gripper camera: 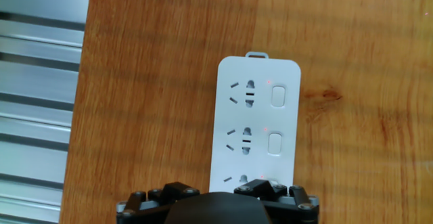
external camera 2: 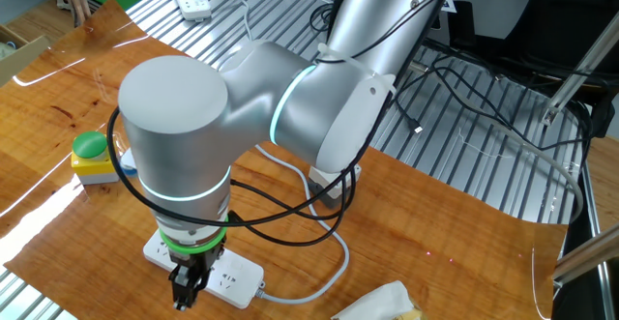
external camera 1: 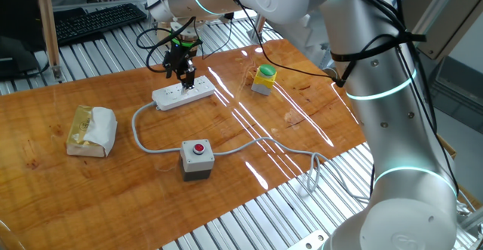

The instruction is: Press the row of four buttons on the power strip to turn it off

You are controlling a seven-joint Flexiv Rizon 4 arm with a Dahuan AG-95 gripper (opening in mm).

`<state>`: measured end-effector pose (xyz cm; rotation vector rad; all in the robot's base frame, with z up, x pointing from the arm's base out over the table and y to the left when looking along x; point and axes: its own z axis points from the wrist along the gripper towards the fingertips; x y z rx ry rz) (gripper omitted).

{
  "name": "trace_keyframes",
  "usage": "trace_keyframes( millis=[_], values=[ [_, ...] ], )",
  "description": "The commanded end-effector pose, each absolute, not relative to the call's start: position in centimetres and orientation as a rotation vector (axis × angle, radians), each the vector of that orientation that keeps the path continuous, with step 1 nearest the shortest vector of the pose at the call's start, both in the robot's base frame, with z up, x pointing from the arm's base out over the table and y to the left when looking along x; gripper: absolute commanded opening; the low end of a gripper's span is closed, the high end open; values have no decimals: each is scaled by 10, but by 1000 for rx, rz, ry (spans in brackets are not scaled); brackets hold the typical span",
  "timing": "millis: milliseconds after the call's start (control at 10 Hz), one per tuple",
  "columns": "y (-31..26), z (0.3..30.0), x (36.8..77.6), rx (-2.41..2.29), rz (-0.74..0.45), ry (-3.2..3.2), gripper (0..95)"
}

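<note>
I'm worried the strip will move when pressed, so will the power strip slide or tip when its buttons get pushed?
Probably no tipping: the power strip lies flat and low on the table. It might skid a little, since the wood looks glossy. Its grey cable lies in loose curves, so it looks floppy and unlikely to hold the strip in place.

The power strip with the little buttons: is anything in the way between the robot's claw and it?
No, nothing visible is in the way. The claw hangs right over the white power strip, pointing down at it. In the hand view two of the buttons lie bare beyond the claw; the rest are hidden under it.
</note>
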<state>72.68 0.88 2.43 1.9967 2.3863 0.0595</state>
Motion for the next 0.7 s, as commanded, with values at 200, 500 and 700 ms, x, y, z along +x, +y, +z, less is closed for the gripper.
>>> trace_keyframes(
  millis=[200,500,700],
  values=[
    [8,24,727,2004,51,2384,760],
    [8,25,726,2011,45,2385,760],
    [8,25,726,2015,47,2384,760]
  ],
)
